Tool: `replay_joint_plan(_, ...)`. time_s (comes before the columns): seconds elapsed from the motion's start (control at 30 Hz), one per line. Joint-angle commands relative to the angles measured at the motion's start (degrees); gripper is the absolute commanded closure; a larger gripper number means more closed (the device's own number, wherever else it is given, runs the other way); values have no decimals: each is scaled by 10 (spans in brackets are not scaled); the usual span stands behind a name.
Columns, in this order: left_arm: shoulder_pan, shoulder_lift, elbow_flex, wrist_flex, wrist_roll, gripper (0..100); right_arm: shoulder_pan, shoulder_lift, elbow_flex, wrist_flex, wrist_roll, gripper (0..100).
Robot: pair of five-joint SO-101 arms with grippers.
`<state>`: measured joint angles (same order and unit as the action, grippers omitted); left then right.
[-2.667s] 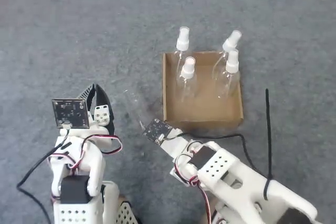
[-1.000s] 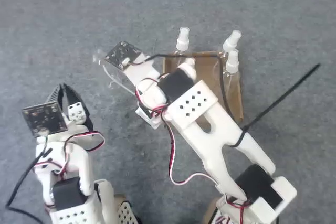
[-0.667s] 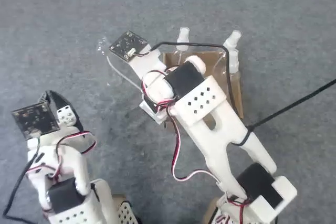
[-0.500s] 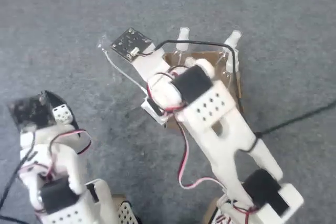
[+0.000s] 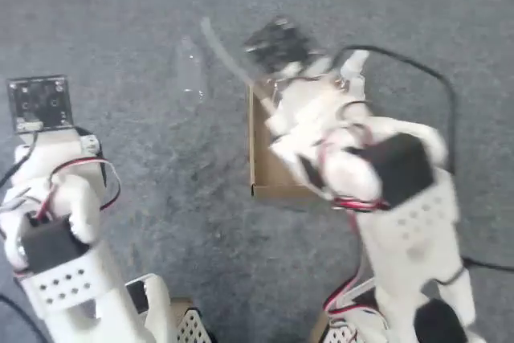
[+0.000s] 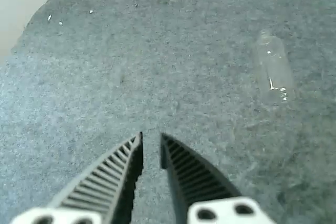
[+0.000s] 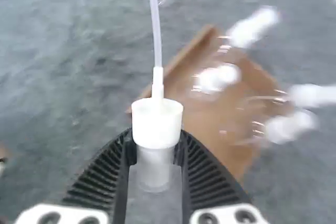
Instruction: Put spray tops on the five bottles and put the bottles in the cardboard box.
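Cardboard box point(image 5: 259, 168) mostly hidden beneath right arm point(image 5: 385, 174); its bottles point(image 7: 220, 77) blurred

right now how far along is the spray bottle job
Done: what look like four bottles with tops on stand in the cardboard box. In hand: the right claw grips the fifth spray top. Left: the last bottle lies bare on the mat, outside the box. It needs that top, then a place in the box.
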<state>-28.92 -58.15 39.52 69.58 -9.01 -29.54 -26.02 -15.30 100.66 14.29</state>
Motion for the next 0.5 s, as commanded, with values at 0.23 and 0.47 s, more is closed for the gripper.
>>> replay_joint_plan(0.23,160,317,-197,-15,55,809,299,-38,105,-13,121,993)
replay_joint_plan(0.47,190,572,-340,-110,128,763,455,-37,227,-130,182,993)
